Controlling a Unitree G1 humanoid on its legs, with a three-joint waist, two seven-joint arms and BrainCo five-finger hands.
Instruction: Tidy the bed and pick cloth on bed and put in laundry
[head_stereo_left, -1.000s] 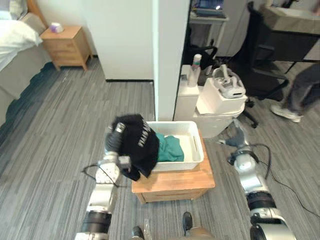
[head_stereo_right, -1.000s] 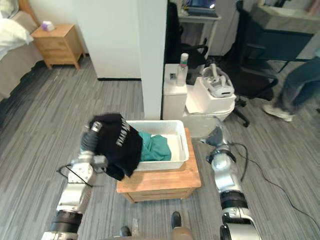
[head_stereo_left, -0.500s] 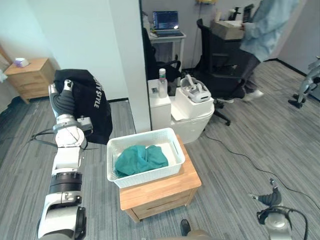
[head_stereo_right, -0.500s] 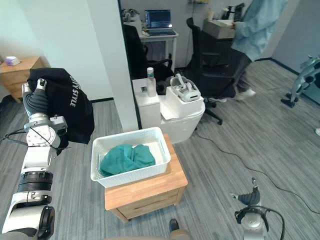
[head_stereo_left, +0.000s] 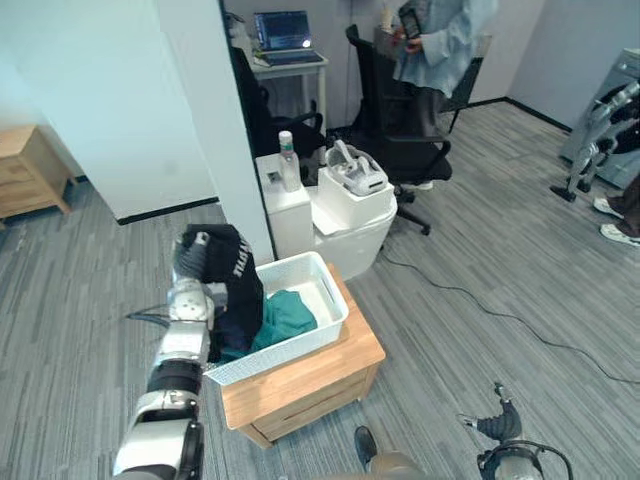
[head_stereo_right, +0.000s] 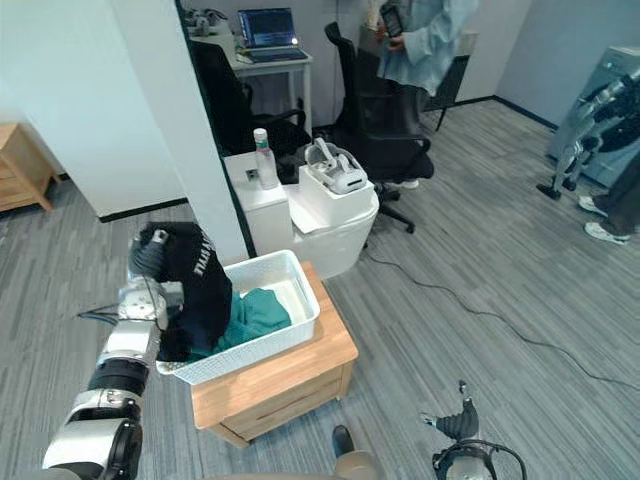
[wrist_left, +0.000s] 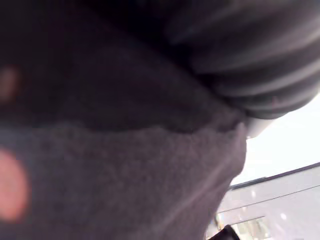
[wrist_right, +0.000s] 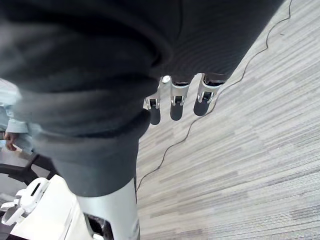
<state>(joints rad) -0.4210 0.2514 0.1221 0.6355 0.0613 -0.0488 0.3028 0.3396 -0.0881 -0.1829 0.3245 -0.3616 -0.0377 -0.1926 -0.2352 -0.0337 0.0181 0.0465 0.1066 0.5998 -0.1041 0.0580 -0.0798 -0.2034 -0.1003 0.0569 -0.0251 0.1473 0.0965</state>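
Pillar: a white pillar (head_stereo_left: 205, 130) rises just behind the basket's far left corner, close to the raised left arm.
Behind the pillar: a white cabinet (head_stereo_left: 282, 210) carries a clear bottle (head_stereo_left: 288, 160); beside it a white box bears a white headset (head_stereo_left: 352, 172).
Further back: a black office chair (head_stereo_left: 395, 110), a laptop (head_stereo_left: 283, 25) on a desk, and a person (head_stereo_left: 435, 40) in a pale blue top standing by the chair.
Table: a low wooden table (head_stereo_left: 335, 365) with a drawer front stands on the grey striped floor (head_stereo_left: 500, 260).
Basket: a white perforated basket (head_stereo_left: 325, 285) sits on the table and holds a crumpled green cloth (head_stereo_left: 285, 315).
Black cloth: a black cloth (head_stereo_left: 238, 295) with white lettering hangs from the left hand over the basket's left rim, its lower folds inside the basket against the green cloth.
Left hand: the left hand (head_stereo_left: 192, 262) is at the basket's left edge; its fingers are closed on the black cloth.
Right hand: the right hand (wrist_right: 173, 97) hangs low over the floor, well apart from the table, fingers straight and empty.
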